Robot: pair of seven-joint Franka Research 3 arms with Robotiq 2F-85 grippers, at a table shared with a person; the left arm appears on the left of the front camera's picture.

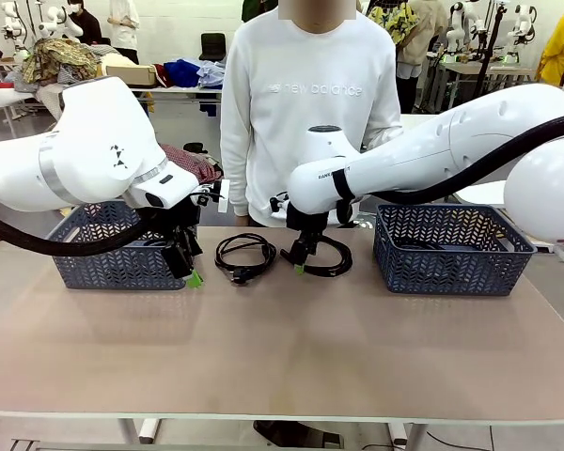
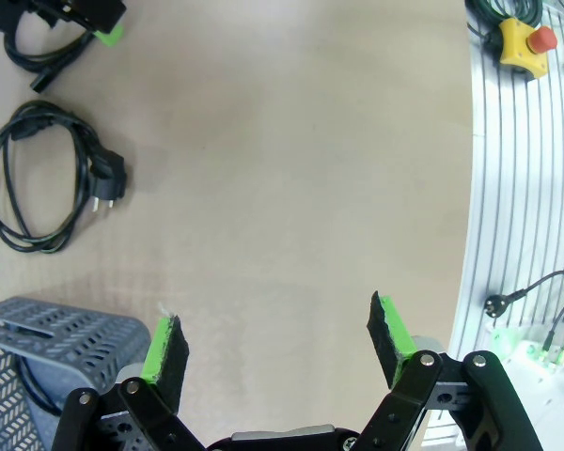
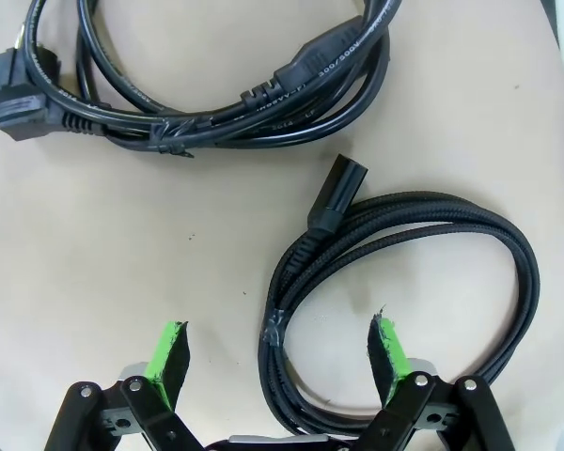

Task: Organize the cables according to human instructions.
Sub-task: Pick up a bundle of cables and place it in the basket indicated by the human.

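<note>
Front view: the right fingers (image 1: 299,268) hang spread over the braided cable (image 1: 331,266) on the tan counter (image 1: 282,357), probably lined up to grasp it. The smooth cable (image 1: 244,256) lies just beside. A basket (image 1: 113,268) stands at each end, and a person (image 1: 305,103) waits beyond.

Left wrist view: the left fingers (image 2: 162,352) are spread and empty above bare counter.

Right wrist view: the right fingers straddle one side of the braided coil.

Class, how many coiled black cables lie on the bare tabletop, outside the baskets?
2. One cable lies mid-table; the second cable lies right of it, below the right claw. Others may be hidden inside the left basket or the right basket.
</note>
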